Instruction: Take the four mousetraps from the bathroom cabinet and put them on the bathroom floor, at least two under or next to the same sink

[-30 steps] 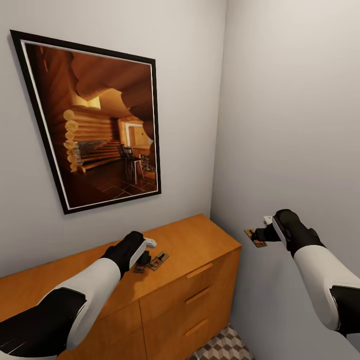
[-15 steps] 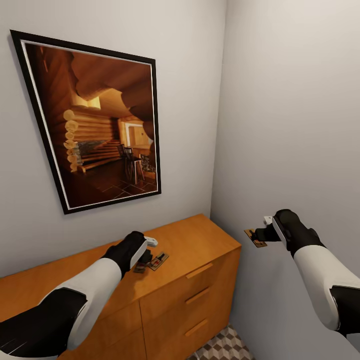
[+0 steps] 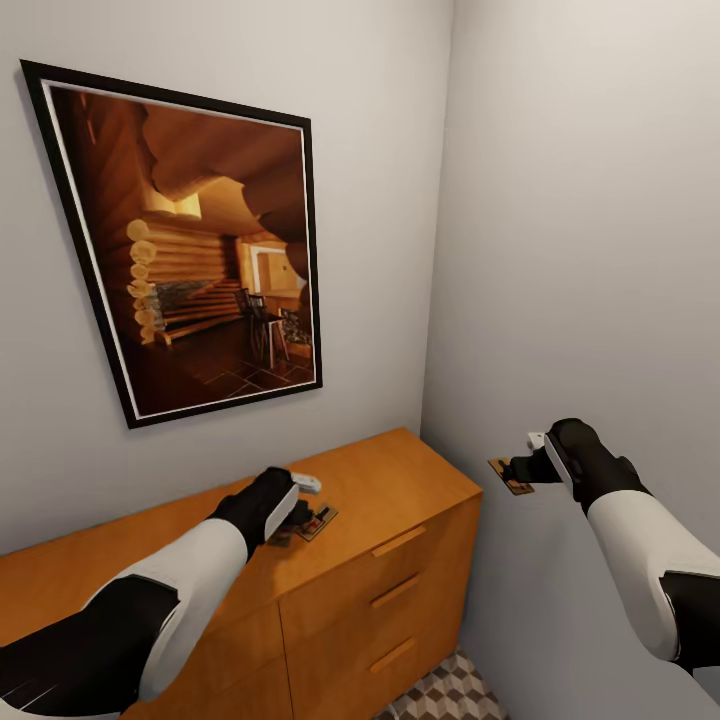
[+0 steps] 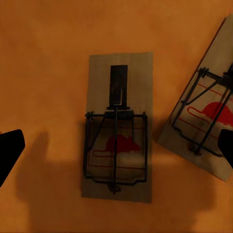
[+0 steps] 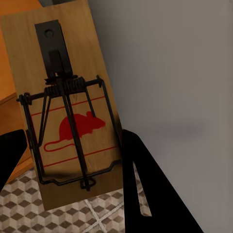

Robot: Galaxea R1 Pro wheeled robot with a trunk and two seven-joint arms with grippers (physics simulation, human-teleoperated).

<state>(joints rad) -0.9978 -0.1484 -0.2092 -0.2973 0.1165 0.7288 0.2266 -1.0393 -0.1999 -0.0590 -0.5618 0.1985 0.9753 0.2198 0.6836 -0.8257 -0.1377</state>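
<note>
Holding a mousetrap (image 3: 511, 476) in the air off the cabinet's right end, the right gripper (image 3: 520, 468) pinches it above the patterned floor (image 5: 73, 216). Farther left, the left gripper (image 3: 296, 517) hangs spread wide over two traps on the cabinet (image 3: 400, 490) top: one (image 4: 117, 147) centred between its fingers, another (image 4: 206, 124) just beside.

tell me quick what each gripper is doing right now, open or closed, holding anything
Left gripper: open, fingers either side of a mousetrap lying on the cabinet.
Right gripper: closed on another mousetrap, held in the air.
</note>
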